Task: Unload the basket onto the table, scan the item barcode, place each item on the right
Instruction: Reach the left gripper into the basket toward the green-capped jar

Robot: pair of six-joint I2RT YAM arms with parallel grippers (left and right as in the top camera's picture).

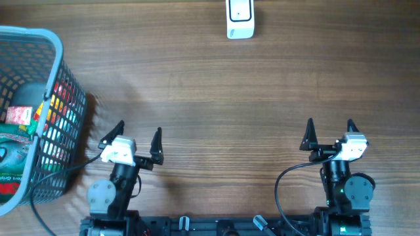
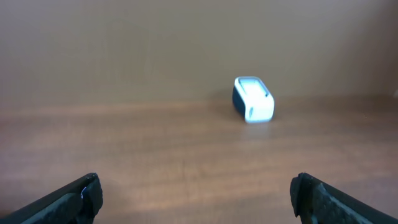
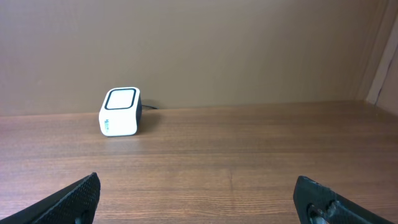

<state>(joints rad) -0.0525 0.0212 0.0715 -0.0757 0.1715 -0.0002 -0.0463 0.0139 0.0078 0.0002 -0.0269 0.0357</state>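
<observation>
tabletop (image 1: 210,85): brown wood grain running side to side | basket (image 1: 33,33): grey-blue mesh, far left, partly cut off by the edge | wall (image 3: 249,50): plain tan behind

In the overhead view the scanner (image 1: 240,19) is cut off by the top edge and the basket (image 1: 69,111) by the left edge. The packets (image 1: 18,117) inside it are partly screened by its mesh wall, and their print is too small to be read. In the left wrist view the scanner is rendered blurred, its top face perhaps a window.
</observation>
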